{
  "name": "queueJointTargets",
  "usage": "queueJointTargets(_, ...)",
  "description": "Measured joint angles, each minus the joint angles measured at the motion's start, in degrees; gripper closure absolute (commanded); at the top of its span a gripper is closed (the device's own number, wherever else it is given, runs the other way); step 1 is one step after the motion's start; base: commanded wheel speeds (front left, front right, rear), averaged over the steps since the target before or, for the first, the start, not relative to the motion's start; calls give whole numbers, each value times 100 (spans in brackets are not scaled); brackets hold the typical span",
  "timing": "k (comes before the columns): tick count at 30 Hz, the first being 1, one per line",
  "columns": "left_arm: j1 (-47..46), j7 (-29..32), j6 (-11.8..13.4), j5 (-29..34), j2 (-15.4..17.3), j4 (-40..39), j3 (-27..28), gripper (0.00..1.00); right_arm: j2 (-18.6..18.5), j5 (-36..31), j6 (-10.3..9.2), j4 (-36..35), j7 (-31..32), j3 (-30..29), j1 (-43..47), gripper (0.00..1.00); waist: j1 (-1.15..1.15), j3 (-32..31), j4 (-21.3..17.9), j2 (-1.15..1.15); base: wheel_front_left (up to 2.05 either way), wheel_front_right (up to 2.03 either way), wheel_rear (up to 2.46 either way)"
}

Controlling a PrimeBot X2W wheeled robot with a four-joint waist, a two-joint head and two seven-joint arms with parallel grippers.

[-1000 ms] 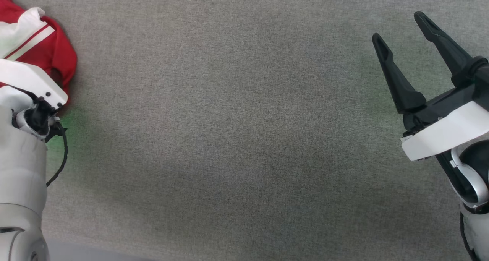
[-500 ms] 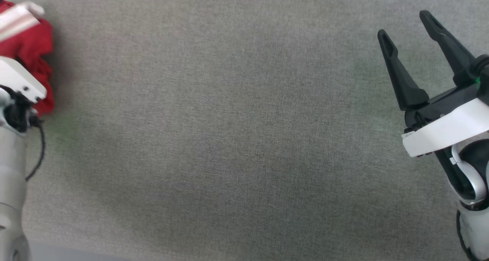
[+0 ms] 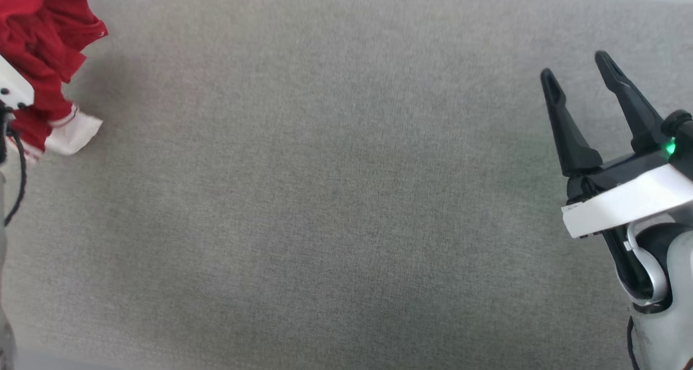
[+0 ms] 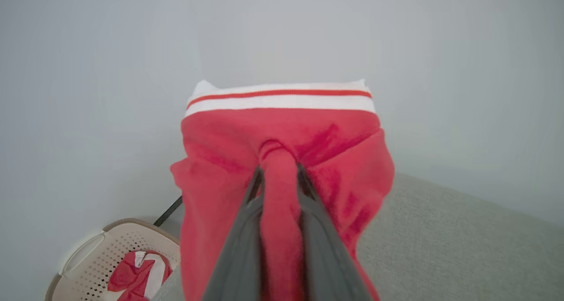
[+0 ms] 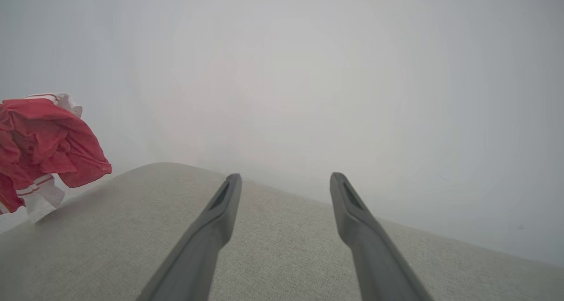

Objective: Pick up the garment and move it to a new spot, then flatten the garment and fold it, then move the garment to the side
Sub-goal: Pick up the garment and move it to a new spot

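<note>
The right gripper (image 3: 574,65) has two long black fingers (image 3: 567,134), tapered, each tip slotted. Behind the fingers — a white band (image 3: 622,210), a green light (image 3: 671,148), a silver-and-black wrist (image 3: 647,261). The left arm (image 3: 11,88) shows a white plate with dark screws — and a thin black cable (image 3: 21,167).

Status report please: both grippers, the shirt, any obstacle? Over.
Left gripper shut on red shirt; shirt hangs bunched over left side of table. Right gripper open, empty. Basket with another red cloth beside table.

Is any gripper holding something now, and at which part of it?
The left gripper pinches a bunched red fold of the shirt; the right gripper is open, empty.
</note>
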Motion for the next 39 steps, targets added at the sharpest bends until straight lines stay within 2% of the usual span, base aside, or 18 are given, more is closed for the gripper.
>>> queueJointTargets(10, 243, -214, -194, 85, 196, -687, -283, 100, 267, -55, 0, 255, -298, -355, 339, 0, 0, -561, -57, 0, 0, 0, 0)
queueJointTargets(16, 775, -33, -203, -44, 183, -1585, -463, 100, 326, -102, 0, 403, -467, -658, 551, 0, 0, -791, -129, 0, 0, 0, 0)
queueJointTargets(20, 1296, 300, -188, -131, 148, -2520, -535, 100, 392, -118, 0, 477, -534, -837, 677, 0, 0, -901, -223, 0, 0, 0, 0)
queueJointTargets(31, 2857, 1648, 280, -380, 246, -5840, -648, 100, 549, -167, 0, 601, -682, -1187, 843, 0, 0, -1042, -744, 0, 0, 0, 0)
queueJointTargets(35, 3208, 2011, 392, -423, 248, -6696, -804, 100, 584, -169, 0, 667, -738, -1226, 852, 0, 0, -1035, -977, 0, 0, 0, 0)
queueJointTargets(39, 3489, 2332, 357, -489, 186, -7283, -1088, 100, 623, -167, 0, 766, -815, -1293, 870, 0, 0, -1027, -1270, 0, 0, 0, 0)
